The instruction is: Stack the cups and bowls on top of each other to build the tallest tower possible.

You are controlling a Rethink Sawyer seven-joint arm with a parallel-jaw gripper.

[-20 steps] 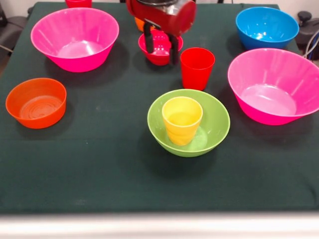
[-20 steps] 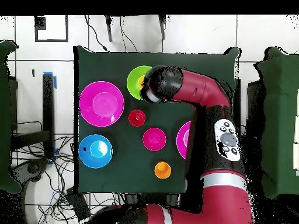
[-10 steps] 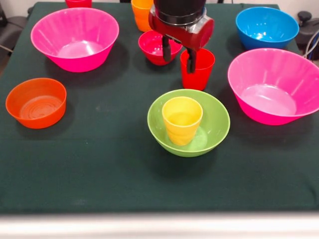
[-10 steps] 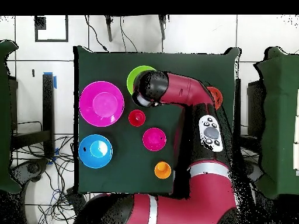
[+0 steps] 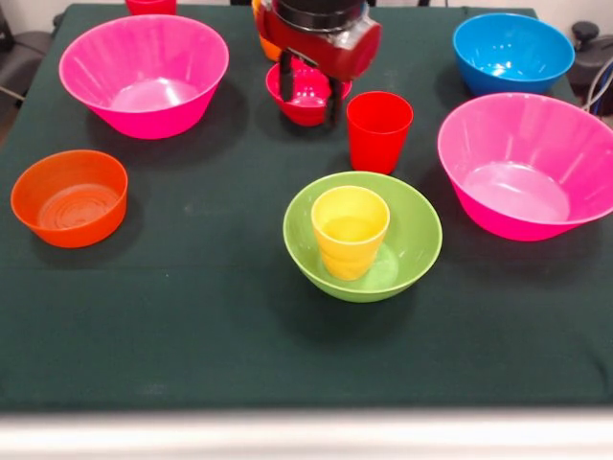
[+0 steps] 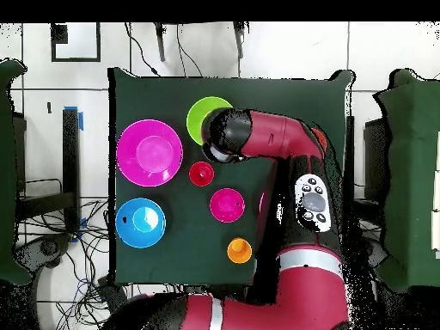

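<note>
Gripper (image 5: pixel 308 88) hanging between the lime-green bowl and the small crimson bowl (image 5: pixel 305 99) at the far middle of the tabletop (image 5: pixel 192 316), fingers (image 5: pixel 284 79) apart in the air, nothing clamped. Red cup (image 5: pixel 378 130) upright just right of it. Nearer, yellow cup (image 5: pixel 350 231) standing inside the lime-green bowl (image 5: pixel 412 240). Orange bowl (image 5: pixel 69 196) alone at left.

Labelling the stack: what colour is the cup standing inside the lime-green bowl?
Yellow: the cup in the lime-green bowl shows best in the front view.
</note>
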